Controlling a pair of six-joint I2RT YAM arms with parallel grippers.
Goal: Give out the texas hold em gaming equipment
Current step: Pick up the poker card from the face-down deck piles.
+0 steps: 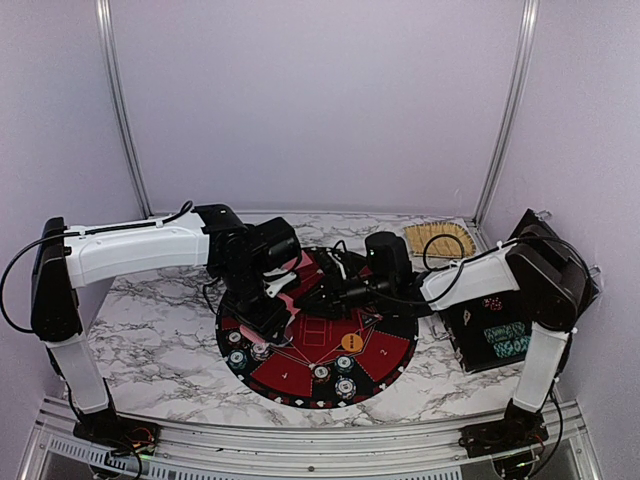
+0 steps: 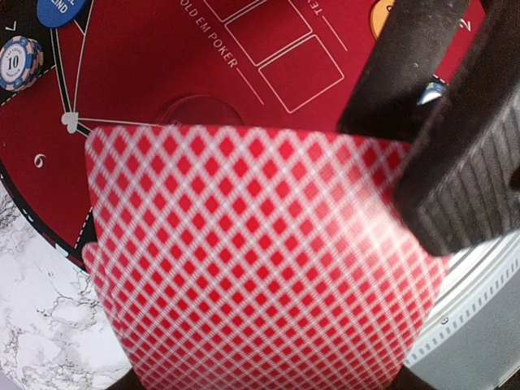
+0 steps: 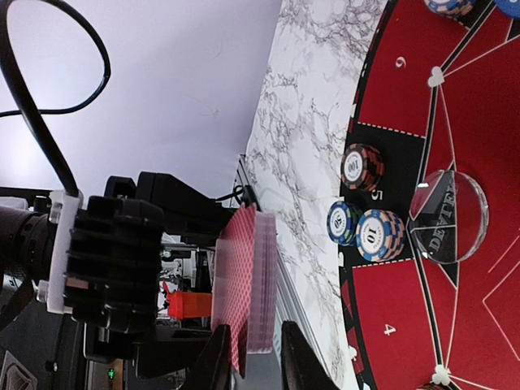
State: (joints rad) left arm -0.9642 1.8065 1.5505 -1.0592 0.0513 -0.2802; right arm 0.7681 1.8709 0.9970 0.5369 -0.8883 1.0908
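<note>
Mid-deal: left gripper (image 1: 272,296) clamps the deck (image 2: 260,260); right gripper (image 3: 254,362), jaws narrowly parted, seemingly straddles its edge, needing a one-card pinch.

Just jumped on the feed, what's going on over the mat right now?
The left gripper holds a deck of red-backed cards above the round poker mat. The right gripper has its fingers on either side of the deck's edge, apparently to take cards off it. Whether it has pinched yet is unclear. Chip stacks and a clear dealer button sit on the mat.
</note>
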